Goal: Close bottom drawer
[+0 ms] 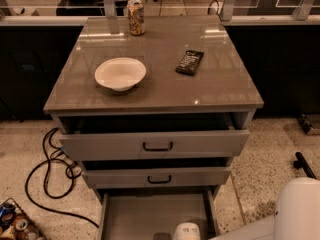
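- Arm shell (299, 210): a broad, smooth white casing with a rounded top, glossless and plain, filling the lower right corner.
- A paler strip of the same casing slopes from it along the bottom edge.
- End effector (187, 232): a small white rounded cap at the bottom edge, just left of that strip.

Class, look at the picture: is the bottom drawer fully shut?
No: the bottom drawer stands pulled out, grey inside showing, with the hand over its near part.
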Motion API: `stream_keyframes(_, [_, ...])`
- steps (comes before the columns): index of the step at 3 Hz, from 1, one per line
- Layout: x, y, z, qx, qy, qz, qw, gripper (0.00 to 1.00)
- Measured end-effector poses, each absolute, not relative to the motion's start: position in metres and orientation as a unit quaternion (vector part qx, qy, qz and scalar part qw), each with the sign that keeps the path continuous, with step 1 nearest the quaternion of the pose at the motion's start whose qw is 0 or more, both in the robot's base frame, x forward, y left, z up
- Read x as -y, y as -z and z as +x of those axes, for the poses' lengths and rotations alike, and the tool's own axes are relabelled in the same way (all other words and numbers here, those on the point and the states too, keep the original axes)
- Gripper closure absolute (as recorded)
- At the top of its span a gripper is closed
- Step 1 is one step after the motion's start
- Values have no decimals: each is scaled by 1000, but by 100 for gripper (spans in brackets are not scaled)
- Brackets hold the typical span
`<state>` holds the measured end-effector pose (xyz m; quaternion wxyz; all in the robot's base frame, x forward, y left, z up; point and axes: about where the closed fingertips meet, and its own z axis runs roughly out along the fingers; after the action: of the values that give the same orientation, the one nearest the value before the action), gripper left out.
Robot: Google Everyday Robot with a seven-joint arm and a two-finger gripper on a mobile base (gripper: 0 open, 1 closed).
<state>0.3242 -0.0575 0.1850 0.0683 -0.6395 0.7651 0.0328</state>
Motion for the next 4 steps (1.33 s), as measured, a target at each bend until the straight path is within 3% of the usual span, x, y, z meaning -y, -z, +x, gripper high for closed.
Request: stream_keyframes(4, [61,-188,334,-767,5,-638,71,100])
